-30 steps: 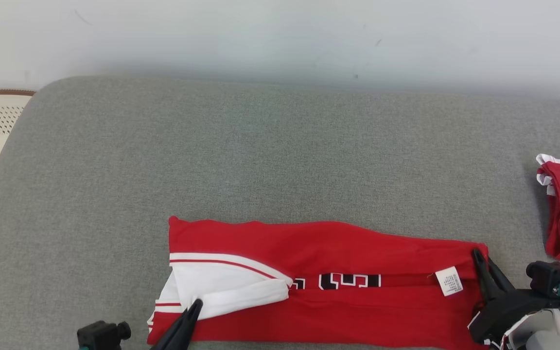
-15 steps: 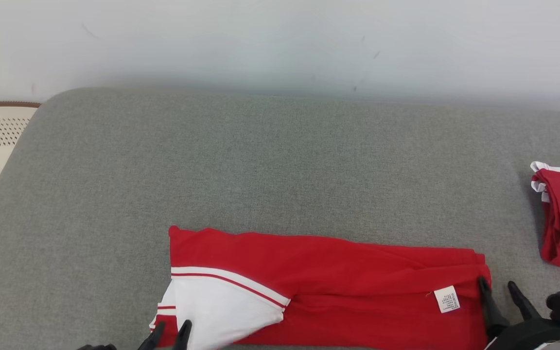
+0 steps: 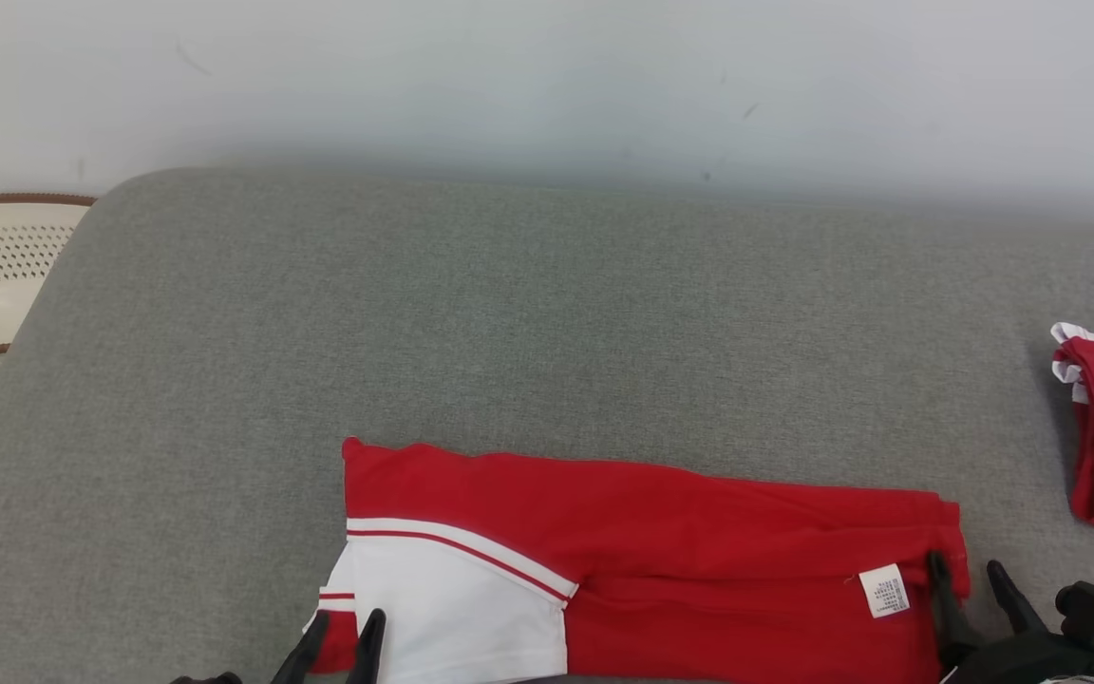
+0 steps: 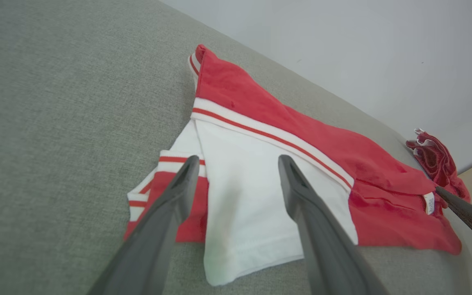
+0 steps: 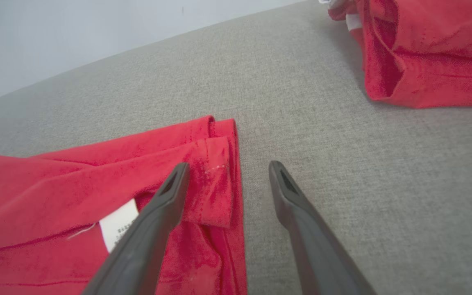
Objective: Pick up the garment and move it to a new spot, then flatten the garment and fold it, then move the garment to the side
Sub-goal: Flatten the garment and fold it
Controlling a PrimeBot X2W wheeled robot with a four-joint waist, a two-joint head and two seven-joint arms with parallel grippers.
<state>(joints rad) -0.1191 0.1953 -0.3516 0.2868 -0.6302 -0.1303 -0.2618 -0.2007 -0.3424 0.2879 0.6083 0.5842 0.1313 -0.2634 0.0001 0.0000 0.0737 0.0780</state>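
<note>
A: Head view: left gripper [image 3: 348,622] and right gripper [image 3: 965,565] just released?
B: Yes, both spread wide, empty. Folded red-and-white jersey garment [image 3: 651,541] lies at six o'clock on grey fabric cushion [image 3: 509,313]; fold probably done, sideways move next.

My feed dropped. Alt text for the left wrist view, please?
The left tool hangs open over the white end of a red garment folded into a long strip on a grey cushion. A second red garment lies beyond its far end.
</note>
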